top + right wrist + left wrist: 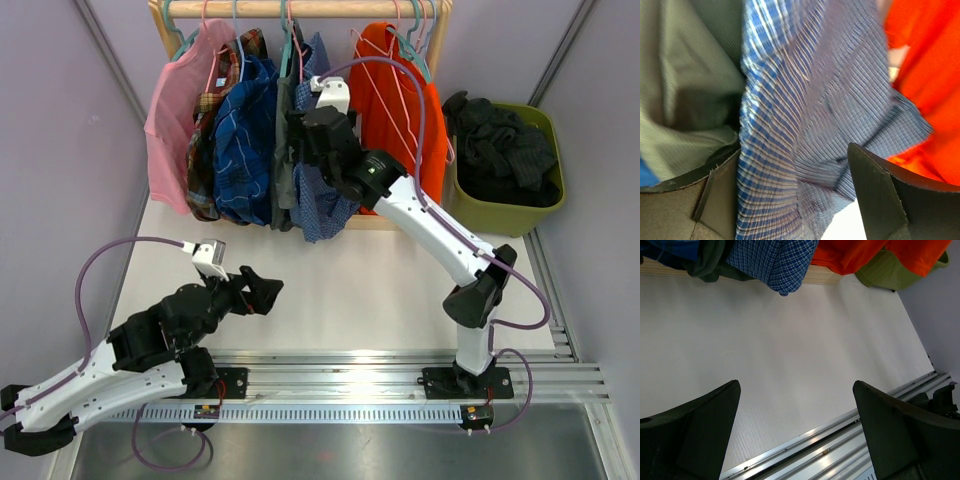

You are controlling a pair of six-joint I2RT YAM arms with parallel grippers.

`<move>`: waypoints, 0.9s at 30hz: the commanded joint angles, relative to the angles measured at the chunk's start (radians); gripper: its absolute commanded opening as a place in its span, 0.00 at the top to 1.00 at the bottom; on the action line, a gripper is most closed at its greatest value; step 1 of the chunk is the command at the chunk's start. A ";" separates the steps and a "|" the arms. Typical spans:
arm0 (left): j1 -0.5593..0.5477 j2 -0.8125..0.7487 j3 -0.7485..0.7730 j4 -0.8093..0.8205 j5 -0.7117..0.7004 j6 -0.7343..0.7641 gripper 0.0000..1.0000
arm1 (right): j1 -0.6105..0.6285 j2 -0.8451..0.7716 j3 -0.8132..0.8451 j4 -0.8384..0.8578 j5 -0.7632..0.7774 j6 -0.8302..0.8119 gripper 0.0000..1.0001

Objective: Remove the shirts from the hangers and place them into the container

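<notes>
The white desk point(350, 290) has a wooden rail point(330, 8) of hung shirts point(240, 140) along its far edge. The olive container point(500, 215) sits just beside the rail's right end, with a black shirt point(500, 150) heaped inside. The right tool point(794, 147) stands wide with the blue small-checked shirt point(805, 90) between its fingers, which hangs between the grey shirt point(685, 75) and the orange shirt point(925, 60); the left tool point(796, 382) gapes wide over bare desk, holding nothing.

surface: white table point(340, 290) | far right: olive-green container point(500, 215) standing on it | far edge: wooden rack base point(822, 276)
</notes>
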 commanded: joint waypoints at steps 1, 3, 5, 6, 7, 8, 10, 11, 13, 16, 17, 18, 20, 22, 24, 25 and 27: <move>-0.001 -0.007 -0.006 0.031 -0.031 -0.017 0.01 | 0.006 -0.109 -0.068 0.006 0.110 -0.018 0.17; -0.001 0.001 -0.009 0.045 -0.026 -0.015 0.01 | 0.006 -0.158 -0.118 -0.004 0.148 -0.022 0.17; 0.001 0.019 -0.011 0.056 -0.022 -0.014 0.01 | 0.006 -0.192 -0.155 0.002 0.179 -0.041 0.17; 0.001 0.024 -0.011 0.068 -0.014 -0.011 0.01 | 0.006 -0.222 -0.172 0.004 0.211 -0.047 0.16; -0.001 0.033 -0.012 0.076 -0.011 -0.009 0.01 | 0.007 -0.236 -0.201 0.005 0.225 -0.064 0.16; -0.001 0.048 -0.011 0.082 -0.008 -0.008 0.01 | 0.006 -0.248 -0.215 0.018 0.237 -0.074 0.16; -0.001 0.068 -0.003 0.094 0.001 -0.002 0.01 | 0.001 -0.279 -0.247 0.041 0.281 -0.110 0.16; -0.001 0.076 0.000 0.094 0.003 0.000 0.01 | -0.003 -0.287 -0.256 0.047 0.288 -0.121 0.16; 0.001 0.096 0.003 0.103 0.008 0.005 0.01 | -0.020 -0.298 -0.266 0.042 0.259 -0.127 0.17; 0.001 0.110 0.012 0.108 0.011 0.008 0.01 | -0.060 -0.284 -0.257 0.030 0.162 -0.113 0.20; -0.001 0.111 0.014 0.108 0.012 0.008 0.01 | -0.083 -0.275 -0.252 0.019 0.136 -0.108 0.20; 0.001 0.111 0.015 0.105 0.011 0.006 0.01 | -0.095 -0.255 -0.237 0.012 0.075 -0.104 0.21; 0.001 0.111 0.015 0.102 0.011 0.005 0.01 | -0.114 -0.226 -0.212 -0.013 0.012 -0.099 0.22; 0.001 0.110 0.017 0.094 0.009 0.003 0.01 | -0.138 -0.169 -0.149 -0.053 -0.068 -0.092 0.25; -0.001 0.108 0.018 0.088 0.004 0.001 0.01 | -0.160 -0.117 -0.091 -0.067 -0.142 -0.096 0.30; 0.001 0.105 0.017 0.088 0.004 0.001 0.01 | -0.164 -0.104 -0.073 -0.076 -0.157 -0.099 0.35; -0.001 0.102 0.020 0.082 0.000 0.000 0.01 | -0.169 -0.081 -0.036 -0.073 -0.217 -0.122 0.40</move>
